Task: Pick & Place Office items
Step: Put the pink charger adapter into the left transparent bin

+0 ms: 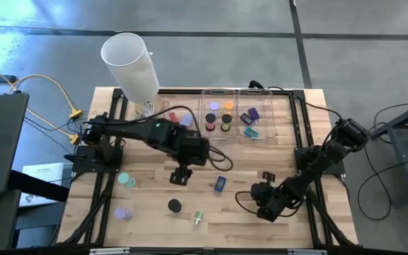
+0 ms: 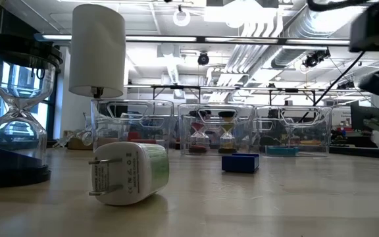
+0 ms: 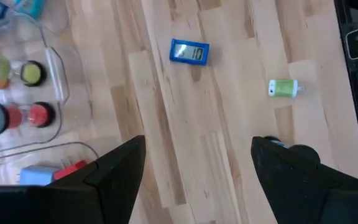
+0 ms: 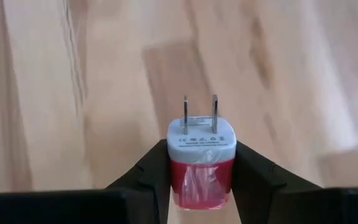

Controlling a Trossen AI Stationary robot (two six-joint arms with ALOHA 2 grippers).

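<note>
My right gripper (image 4: 202, 163) is shut on a red and white plug charger (image 4: 201, 144); in the high view it is at the table's near right (image 1: 261, 195). My left gripper (image 3: 197, 180) hangs open above the table's middle (image 1: 180, 174), touching nothing. Below and beyond it lie a blue piece (image 3: 189, 52), a green and white plug (image 3: 283, 88) and a black disc (image 1: 174, 206). A teal cap (image 1: 126, 180) and a lavender cap (image 1: 122, 212) sit near the left. In the low view the green plug (image 2: 130, 172) lies on its side. My right gripper pinches the charger's red body (image 4: 180, 177) between its two fingers, one on each side. The white face with its two prongs (image 4: 200, 115) sticks out past the fingertips, pointing away from the gripper. The fingers slant down toward the wooden tabletop.
Three clear trays (image 1: 222, 129) stand along the far edge, holding coloured pieces. A big white cylinder (image 1: 129, 64) stands at the far left corner. An hourglass (image 2: 15, 118) stands close at the left of the low view. Black frame rails (image 1: 310, 152) run along the table's sides.
</note>
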